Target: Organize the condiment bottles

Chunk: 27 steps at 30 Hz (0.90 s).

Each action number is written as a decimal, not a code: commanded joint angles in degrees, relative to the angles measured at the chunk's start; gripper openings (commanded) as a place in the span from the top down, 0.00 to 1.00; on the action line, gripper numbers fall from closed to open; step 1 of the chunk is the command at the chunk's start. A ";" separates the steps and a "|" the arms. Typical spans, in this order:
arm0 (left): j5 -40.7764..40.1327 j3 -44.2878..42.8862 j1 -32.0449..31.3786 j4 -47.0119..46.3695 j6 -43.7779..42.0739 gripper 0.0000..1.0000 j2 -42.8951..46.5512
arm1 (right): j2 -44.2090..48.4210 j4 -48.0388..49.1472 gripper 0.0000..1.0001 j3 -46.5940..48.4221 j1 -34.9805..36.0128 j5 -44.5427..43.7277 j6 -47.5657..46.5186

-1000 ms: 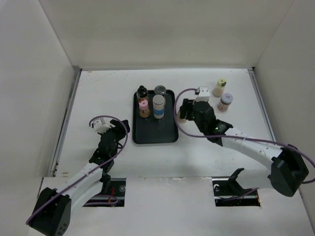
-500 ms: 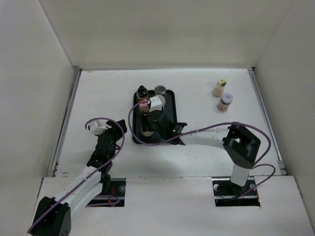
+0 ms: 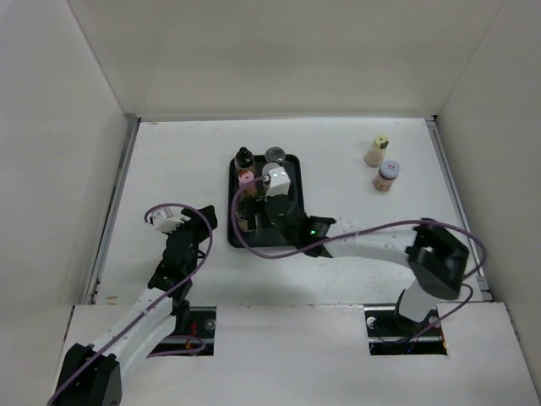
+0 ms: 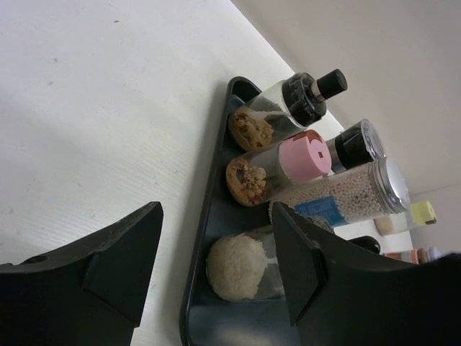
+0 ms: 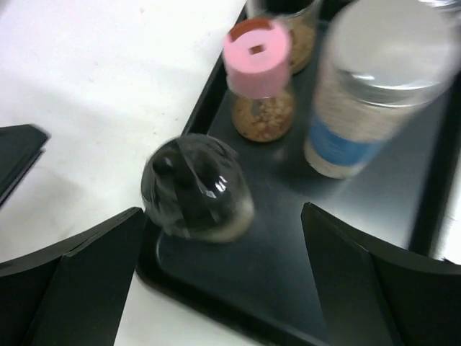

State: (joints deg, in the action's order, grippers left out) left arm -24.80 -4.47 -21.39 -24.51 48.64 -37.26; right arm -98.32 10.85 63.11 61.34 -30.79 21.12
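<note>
A black tray (image 3: 292,233) holds several condiment bottles: a black-lidded one (image 3: 244,156), a silver-lidded one (image 3: 275,154) and a pink-lidded one (image 3: 245,178). In the right wrist view a blue-labelled jar (image 5: 360,94) stands beside the pink-lidded bottle (image 5: 257,79). A pale bottle with a dark domed cap (image 5: 196,189) stands upright near the tray's corner. My right gripper (image 5: 225,223) is open around this bottle, its fingers well clear of it. My left gripper (image 4: 216,210) is open and empty, above the table left of the tray (image 4: 198,288). It faces the pale bottle (image 4: 241,267).
Two more bottles stand on the bare table at the far right, one yellow-lidded (image 3: 377,150) and one lilac-lidded (image 3: 387,176). White walls close the table on three sides. The right arm (image 3: 380,249) stretches across the table's middle to the tray.
My right arm swung left from beside the tray to over its near-left part, carrying the pale bottle. Its jaws then opened and the bottle now stands free. The left arm barely shifted.
</note>
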 commanded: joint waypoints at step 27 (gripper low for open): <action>1.68 0.16 0.43 -2.82 1.28 0.39 -3.35 | -1.43 -3.91 0.08 1.13 -56.11 0.55 -5.04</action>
State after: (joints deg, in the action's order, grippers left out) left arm -23.77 -4.47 -20.91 -24.25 49.32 -40.42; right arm -98.65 6.72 61.30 6.68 -30.79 17.23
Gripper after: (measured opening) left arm 0.604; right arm 0.923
